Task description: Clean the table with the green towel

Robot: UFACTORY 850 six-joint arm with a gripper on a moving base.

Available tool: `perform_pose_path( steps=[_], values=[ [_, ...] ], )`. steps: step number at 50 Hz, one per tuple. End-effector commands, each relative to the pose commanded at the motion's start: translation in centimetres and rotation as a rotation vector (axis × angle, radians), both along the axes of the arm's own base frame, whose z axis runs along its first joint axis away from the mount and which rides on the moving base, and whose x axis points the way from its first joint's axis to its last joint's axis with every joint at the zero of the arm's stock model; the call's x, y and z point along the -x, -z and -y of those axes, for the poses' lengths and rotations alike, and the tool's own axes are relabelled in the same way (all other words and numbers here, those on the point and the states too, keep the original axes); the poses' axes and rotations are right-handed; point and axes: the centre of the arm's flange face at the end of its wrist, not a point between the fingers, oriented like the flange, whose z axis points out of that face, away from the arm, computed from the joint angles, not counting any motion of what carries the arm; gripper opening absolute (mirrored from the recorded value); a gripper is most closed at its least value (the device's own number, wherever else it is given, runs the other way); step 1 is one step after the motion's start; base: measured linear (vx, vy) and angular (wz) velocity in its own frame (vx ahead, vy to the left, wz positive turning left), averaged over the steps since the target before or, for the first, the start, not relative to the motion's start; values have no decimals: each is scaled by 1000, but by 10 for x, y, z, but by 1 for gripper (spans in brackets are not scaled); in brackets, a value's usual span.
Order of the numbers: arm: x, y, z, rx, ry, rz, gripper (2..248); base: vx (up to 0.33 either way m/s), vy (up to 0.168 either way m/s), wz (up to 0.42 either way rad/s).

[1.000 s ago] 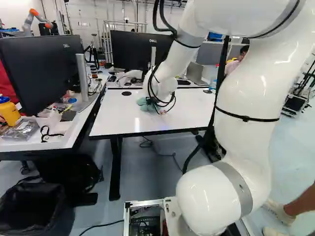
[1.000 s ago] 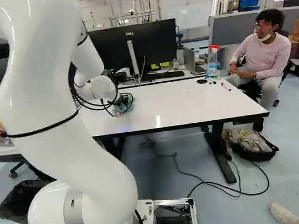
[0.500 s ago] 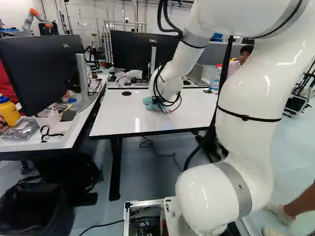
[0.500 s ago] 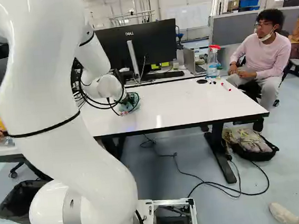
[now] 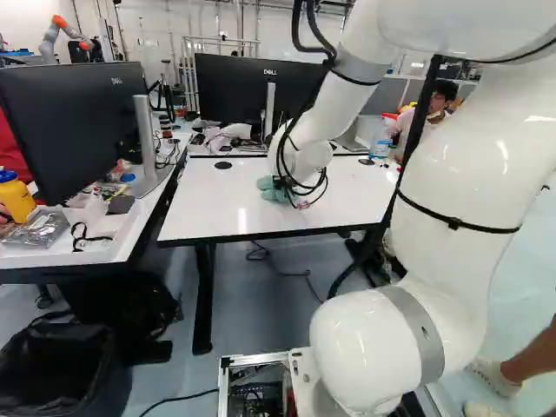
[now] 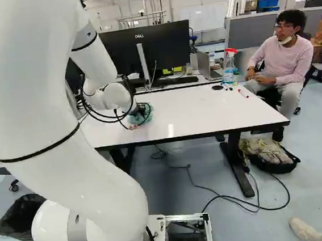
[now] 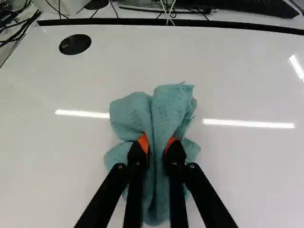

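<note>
In the right base view my gripper (image 6: 143,112) is low over the white table (image 6: 200,114), left of its middle. The wrist view shows the gripper (image 7: 156,147) shut on the green towel (image 7: 172,107), its orange pads pinching a fold from two sides. The bunched towel spreads ahead of the fingers and to both sides, against the table top. In the left base view the towel (image 5: 271,189) shows beneath the wrist, around the middle of the table; the fingers are mostly hidden there.
A spray bottle (image 6: 229,66) and markers (image 6: 242,93) are at the table's far right. Monitors (image 5: 252,94) stand behind. A side desk (image 5: 104,239) with a yellow bottle (image 5: 16,198) is at the left. Another robot (image 5: 62,35) stands far back. A bag (image 6: 274,156) lies on the floor.
My arm has swung to the right, and the towel in the gripper has moved with it across the table, also slightly nearer the front edge. The base has not moved.
</note>
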Motion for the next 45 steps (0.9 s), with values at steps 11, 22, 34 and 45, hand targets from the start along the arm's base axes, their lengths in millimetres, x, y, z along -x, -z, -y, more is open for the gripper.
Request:
perform_pose_path(
  steps=[11,22,34,45],
  values=[
    [9,0,-14,0,-34,-1,55,0,0,0],
    [-2,0,-28,0,-63,1,55,0,0,0],
    [-25,0,-33,-1,-65,8,55,0,0,0],
    [-46,1,-30,-2,-51,15,55,0,0,0]
  ],
)
